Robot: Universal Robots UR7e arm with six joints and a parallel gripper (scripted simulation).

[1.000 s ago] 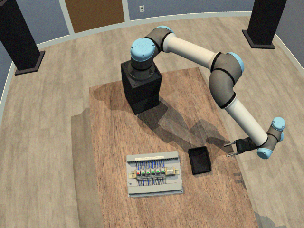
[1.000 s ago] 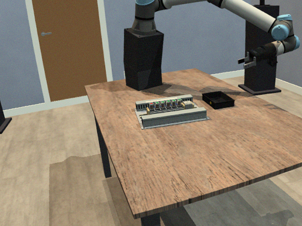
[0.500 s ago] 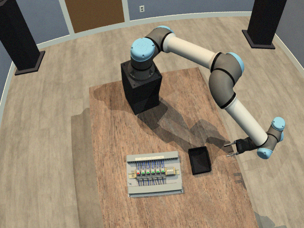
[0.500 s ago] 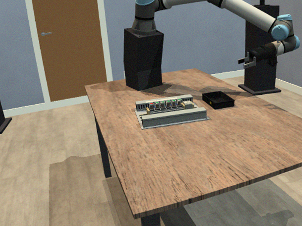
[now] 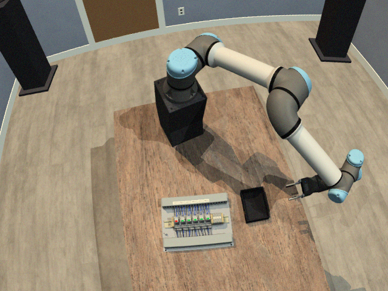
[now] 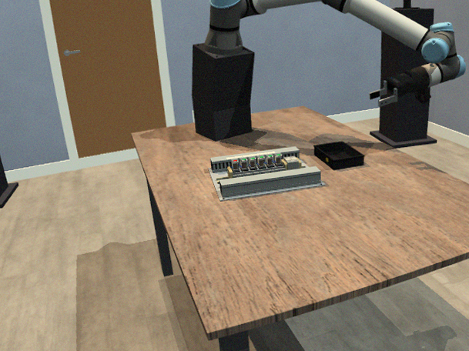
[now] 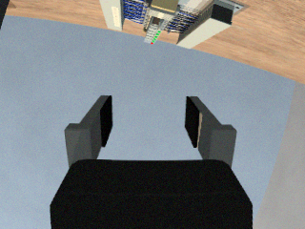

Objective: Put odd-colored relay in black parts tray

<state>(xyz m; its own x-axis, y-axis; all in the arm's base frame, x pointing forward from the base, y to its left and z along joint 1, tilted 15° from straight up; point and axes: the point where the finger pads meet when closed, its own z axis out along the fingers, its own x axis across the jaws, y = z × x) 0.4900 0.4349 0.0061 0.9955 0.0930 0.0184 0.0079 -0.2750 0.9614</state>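
The relay panel point(image 5: 197, 242) point(image 6: 271, 183) lies flat on the table. Its row holds the relay with the red button point(image 5: 176, 220) point(image 6: 235, 162) at the left end; it shows small in the wrist view point(image 7: 152, 43). The green-button relays point(image 5: 195, 219) point(image 6: 261, 161) stand in line to its right. The black parts tray point(image 5: 254, 205) point(image 6: 339, 156) stands right of the panel and looks empty. My gripper point(image 5: 287, 192) point(image 6: 374, 99) point(image 7: 149, 111) is open and empty, held sideways high above the table's right edge, beyond the tray and far from the relays.
A terminal block point(image 5: 217, 217) point(image 6: 292, 162) sits at the right end of the relay row. Grey wire ducts point(image 5: 197, 198) point(image 6: 270, 182) run along the panel's back and front edges. The robot's black pedestal point(image 5: 182, 125) point(image 6: 222, 94) stands at the back of the wooden table point(image 5: 150, 175) point(image 6: 308, 242).
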